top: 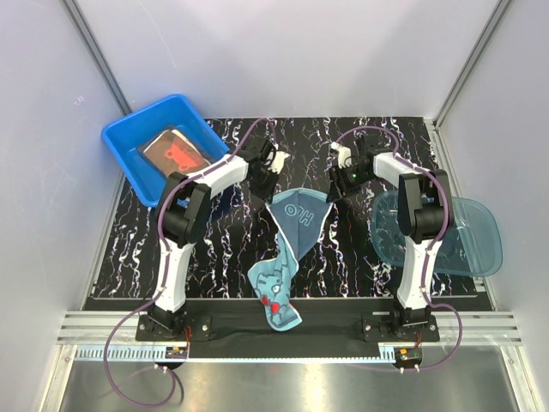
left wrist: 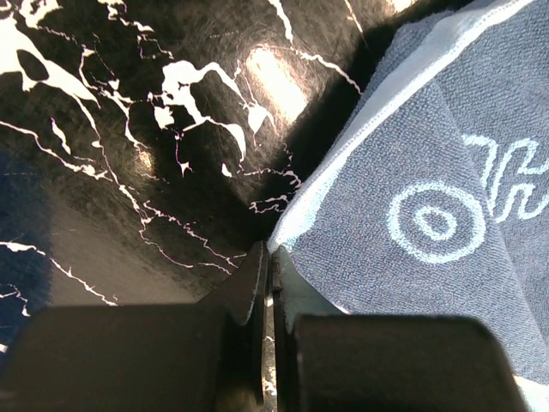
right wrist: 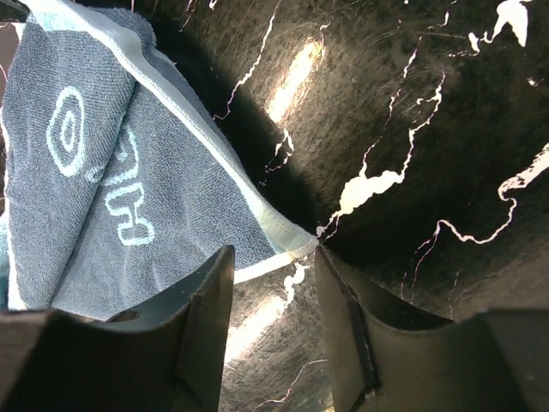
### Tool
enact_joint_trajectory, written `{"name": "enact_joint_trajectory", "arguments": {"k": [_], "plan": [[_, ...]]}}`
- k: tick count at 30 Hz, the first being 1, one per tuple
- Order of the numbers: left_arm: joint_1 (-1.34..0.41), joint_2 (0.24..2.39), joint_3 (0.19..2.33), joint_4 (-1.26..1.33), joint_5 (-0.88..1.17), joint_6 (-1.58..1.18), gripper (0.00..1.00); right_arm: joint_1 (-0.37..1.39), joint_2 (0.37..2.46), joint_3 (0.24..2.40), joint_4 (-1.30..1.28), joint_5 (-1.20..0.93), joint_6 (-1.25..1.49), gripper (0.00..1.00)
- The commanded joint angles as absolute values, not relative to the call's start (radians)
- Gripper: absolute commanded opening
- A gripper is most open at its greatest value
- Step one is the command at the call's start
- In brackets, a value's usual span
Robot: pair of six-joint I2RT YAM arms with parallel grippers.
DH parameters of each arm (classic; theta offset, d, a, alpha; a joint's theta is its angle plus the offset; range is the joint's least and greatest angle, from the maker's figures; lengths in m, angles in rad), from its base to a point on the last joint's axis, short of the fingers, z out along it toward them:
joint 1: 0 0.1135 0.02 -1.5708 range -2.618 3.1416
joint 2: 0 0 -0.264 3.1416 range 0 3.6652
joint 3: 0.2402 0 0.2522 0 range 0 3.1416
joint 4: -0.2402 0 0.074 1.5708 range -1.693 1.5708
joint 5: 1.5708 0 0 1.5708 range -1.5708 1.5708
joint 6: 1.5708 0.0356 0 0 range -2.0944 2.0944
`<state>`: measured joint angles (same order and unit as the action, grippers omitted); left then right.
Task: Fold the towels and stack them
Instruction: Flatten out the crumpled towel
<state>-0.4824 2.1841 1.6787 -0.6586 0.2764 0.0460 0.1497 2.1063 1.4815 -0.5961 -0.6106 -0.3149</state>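
left pincer (left wrist: 268,254) nips towel (left wrist: 429,292) corner; right pincer (right wrist: 274,254) gapes beside another

The left gripper (left wrist: 270,257) fills the near edge of the view, its two dark fingers (left wrist: 244,296) pressed almost together with only a thin slit between them, and the pale-hemmed corner of a blue-grey towel (left wrist: 403,146) pinched at their tips. The towel spreads away to the right, its terry face carrying a light blue ring mark (left wrist: 436,221) with further pale lettering just beside it at the right edge. To the left and farther off lies the glossy black table (left wrist: 129,172), veined with white and showing a bright glare patch.
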Motion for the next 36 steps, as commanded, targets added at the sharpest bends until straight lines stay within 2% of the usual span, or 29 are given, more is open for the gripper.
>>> {"name": "enact_joint_trajectory", "arguments": {"k": [1, 3, 4, 5, 9, 14, 21, 24, 25, 27, 31, 36], "plan": [[-0.474, 2.195, 1.726, -0.632, 0.302, 0.061, 0.00, 0.163, 2.144, 1.508, -0.612, -0.587, -0.350, 0.50], [-0.474, 2.200, 1.729, -0.634, 0.302, 0.063, 0.00, 0.161, 2.158, 1.528, -0.618, -0.574, -0.347, 0.53], [-0.474, 2.201, 1.733, -0.634, 0.304, 0.061, 0.00, 0.163, 2.167, 1.535, -0.618, -0.563, -0.344, 0.59], [-0.474, 2.204, 1.733, -0.634, 0.304, 0.063, 0.00, 0.161, 2.168, 1.540, -0.608, -0.546, -0.330, 0.60], [-0.474, 2.209, 1.741, -0.643, 0.299, 0.066, 0.00, 0.164, 2.140, 1.529, -0.557, -0.525, -0.333, 0.62], [-0.474, 2.217, 1.758, -0.643, 0.304, 0.060, 0.00, 0.166, 2.172, 1.589, -0.672, -0.578, -0.385, 0.58], [-0.474, 2.223, 1.772, -0.653, 0.302, 0.057, 0.00, 0.167, 2.180, 1.549, -0.704, -0.598, -0.393, 0.42], [-0.472, 2.218, 1.779, -0.658, 0.310, 0.058, 0.00, 0.166, 2.174, 1.542, -0.700, -0.566, -0.376, 0.16], [-0.472, 2.212, 1.782, -0.660, 0.310, 0.057, 0.00, 0.167, 2.160, 1.542, -0.695, -0.548, -0.365, 0.00], [-0.474, 2.200, 1.793, -0.678, 0.308, 0.063, 0.00, 0.167, 2.135, 1.555, -0.699, -0.497, -0.335, 0.00], [-0.477, 2.116, 1.885, -0.761, 0.252, 0.061, 0.00, 0.169, 1.943, 1.618, -0.719, -0.361, -0.264, 0.00], [-0.509, 1.890, 1.957, -0.824, 0.154, 0.098, 0.00, 0.173, 1.703, 1.726, -0.725, -0.227, -0.255, 0.00]]}}
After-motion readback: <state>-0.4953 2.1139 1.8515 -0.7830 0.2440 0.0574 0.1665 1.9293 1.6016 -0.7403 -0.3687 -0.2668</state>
